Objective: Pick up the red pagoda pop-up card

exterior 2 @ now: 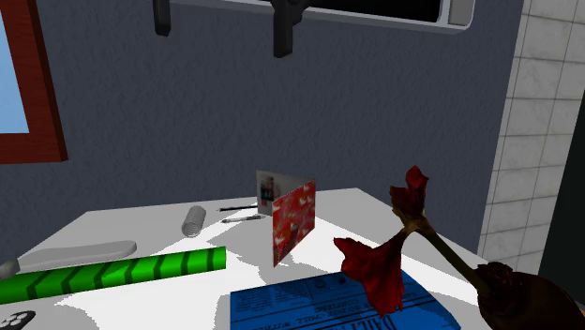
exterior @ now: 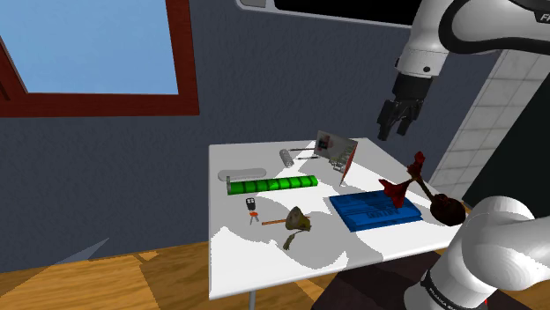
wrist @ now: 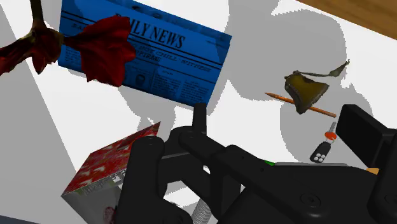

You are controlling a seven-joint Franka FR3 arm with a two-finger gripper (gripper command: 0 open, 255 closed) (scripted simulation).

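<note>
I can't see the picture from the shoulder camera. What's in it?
The robot's black end effector hangs in the air near a red pop-up card that stands on a white table. Also on the table are a green tube, a blue newspaper and a red flower.

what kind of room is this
Likely a room in a house: a white table stands against a blue-grey wall with a red-framed window, over a wooden floor, with white tiles alongside.
</note>
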